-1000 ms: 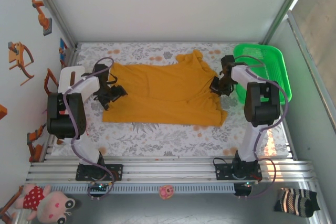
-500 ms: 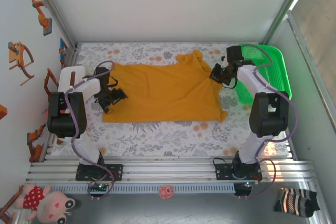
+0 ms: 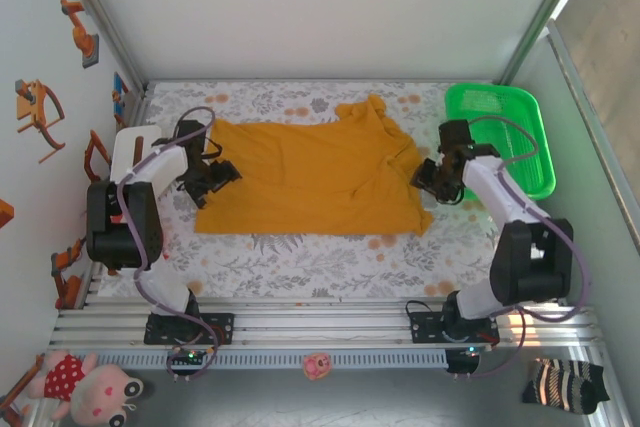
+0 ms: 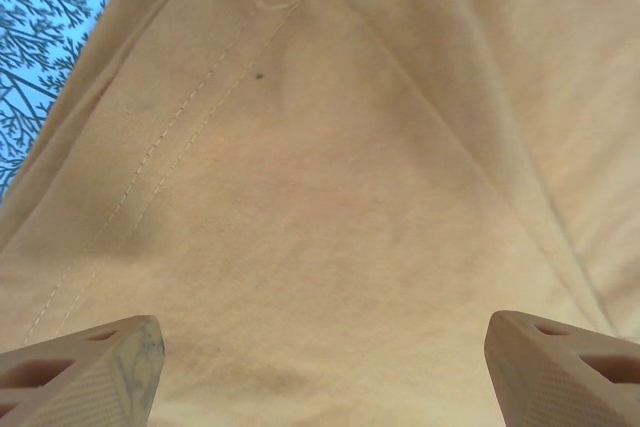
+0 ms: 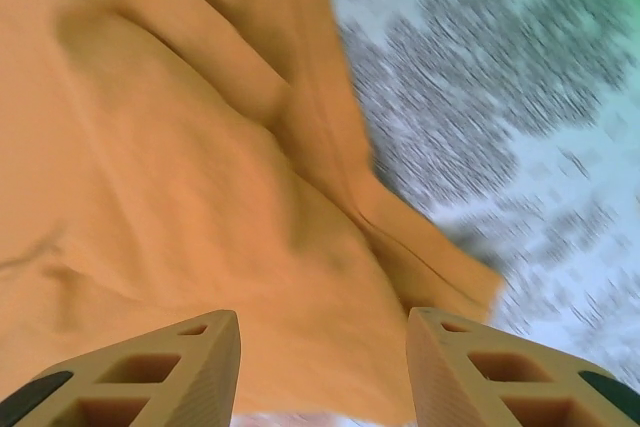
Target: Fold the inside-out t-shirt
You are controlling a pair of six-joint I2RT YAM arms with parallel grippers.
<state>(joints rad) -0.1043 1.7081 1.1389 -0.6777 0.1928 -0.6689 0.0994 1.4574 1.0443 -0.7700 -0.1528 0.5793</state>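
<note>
The mustard-yellow, soft cotton short-sleeved t-shirt (image 3: 310,177) lies spread mostly flat on the grey floral-patterned tabletop (image 3: 300,257). It has shallow creases and a rumpled peak at its far right corner. Pale double stitching runs along a seam. The left fingers (image 4: 95,372), tan blocks with hollow cells, are spread wide just above the shirt's left edge and hold nothing. The right fingers (image 5: 160,367) stand partly apart over the folded right hem, gripping nothing. A green plastic mesh basket (image 3: 500,132) sits beside them.
</note>
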